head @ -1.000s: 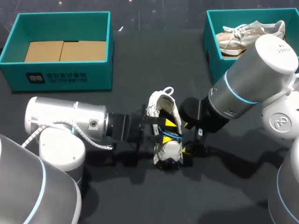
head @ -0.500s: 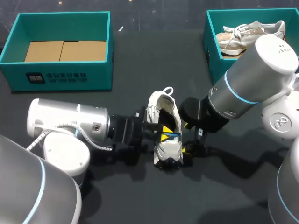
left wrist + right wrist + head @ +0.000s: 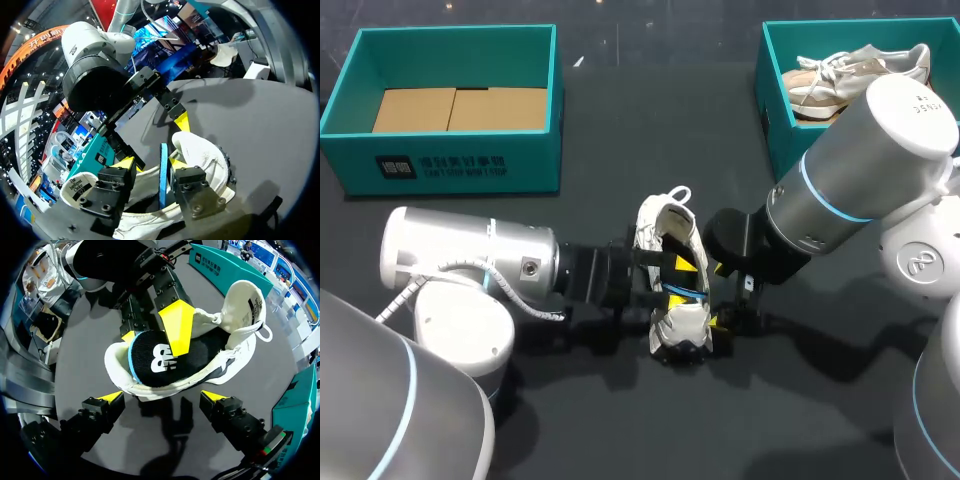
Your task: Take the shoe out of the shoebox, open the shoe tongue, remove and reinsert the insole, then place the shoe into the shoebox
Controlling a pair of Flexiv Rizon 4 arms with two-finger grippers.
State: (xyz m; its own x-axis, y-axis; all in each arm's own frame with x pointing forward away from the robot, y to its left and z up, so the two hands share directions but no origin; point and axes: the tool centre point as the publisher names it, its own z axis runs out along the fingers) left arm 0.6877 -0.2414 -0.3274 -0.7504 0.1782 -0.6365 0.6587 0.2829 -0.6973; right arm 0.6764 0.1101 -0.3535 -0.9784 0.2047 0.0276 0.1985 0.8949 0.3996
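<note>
Insole unheld, shoe mid-bench.
Shoe (image 3: 655, 235) lies between my arms, long axis running away from me. Left hand (image 3: 150, 162) enters from its flank and has its fingers open around the insole (image 3: 163, 172) on edge. Right hand (image 3: 162, 396) is wide, just beside the opposite flank. I'd pull up and leftward: left shoebox (image 3: 455, 165) and right shoebox (image 3: 775, 120) are well apart.

Shoe sitting mid-worktop between two claws

The shoe (image 3: 680, 325) is resting at the middle of the worktop (image 3: 620, 130), with the left claw (image 3: 150, 163) sitting in its opening beside the insole (image 3: 163, 175) and the right claw (image 3: 162, 397) standing just right of it. The left shoebox (image 3: 450, 165) is sitting behind at far left, and the right shoebox (image 3: 775, 110), holding a second shoe (image 3: 840, 75), behind at far right.
</note>
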